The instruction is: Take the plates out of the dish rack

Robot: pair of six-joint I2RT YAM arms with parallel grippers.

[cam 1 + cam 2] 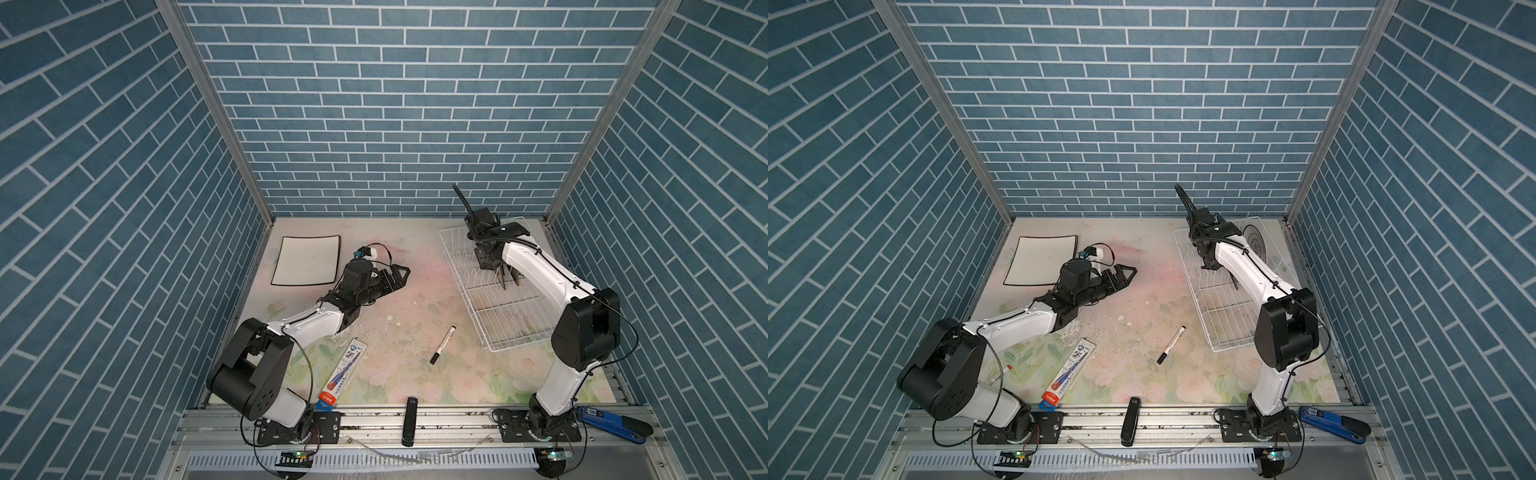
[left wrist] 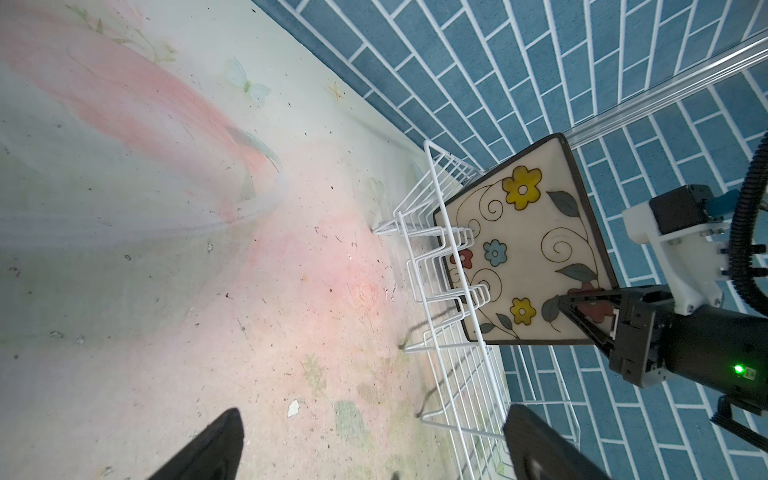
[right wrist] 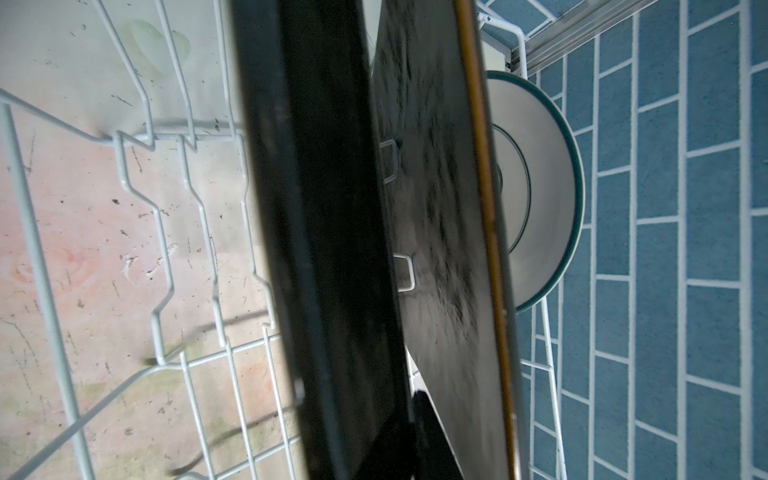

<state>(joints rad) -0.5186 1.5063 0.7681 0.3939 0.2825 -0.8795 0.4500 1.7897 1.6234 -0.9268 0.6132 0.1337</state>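
Note:
The white wire dish rack (image 1: pixel 469 299) sits at the back right of the table. A cream plate with coloured flowers (image 2: pixel 519 249) stands upright among its prongs, and my right gripper (image 2: pixel 561 301) is shut on that plate's top edge from above. In the right wrist view its dark back (image 3: pixel 324 249) fills the middle. Behind it stand a black plate (image 3: pixel 436 228) and a round white plate (image 3: pixel 540 187). A white black-rimmed plate (image 1: pixel 305 260) lies flat at the back left. Beside it my left gripper (image 1: pixel 399 276) hangs open and empty, facing the rack.
A white marker with a black cap (image 1: pixel 442 345) lies to the left of the rack's front corner. A long printed pack (image 1: pixel 343 374) lies near the left arm's base. On the front rail rest a black bar (image 1: pixel 409 419) and a blue tool (image 1: pixel 611 422). Blue brick walls enclose three sides.

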